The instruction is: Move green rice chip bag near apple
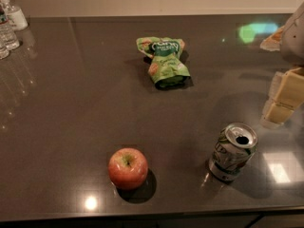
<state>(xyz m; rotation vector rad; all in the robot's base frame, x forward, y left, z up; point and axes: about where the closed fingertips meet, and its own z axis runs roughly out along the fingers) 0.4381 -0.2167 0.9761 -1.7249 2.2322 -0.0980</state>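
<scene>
The green rice chip bag point(164, 61) lies crumpled on the dark table point(71, 108), toward the back middle. The red apple point(128, 168) stands near the front edge, left of centre, well apart from the bag. My gripper point(283, 101) comes in at the right edge, above the table, with pale yellow fingers point(290, 90) pointing down-left. It is right of the bag and holds nothing that I can see.
A silver-green soda can point(232, 151) stands upright at the front right, just below the gripper. Clear bottles point(8, 20) stand at the back left corner. The table's front edge runs along the bottom.
</scene>
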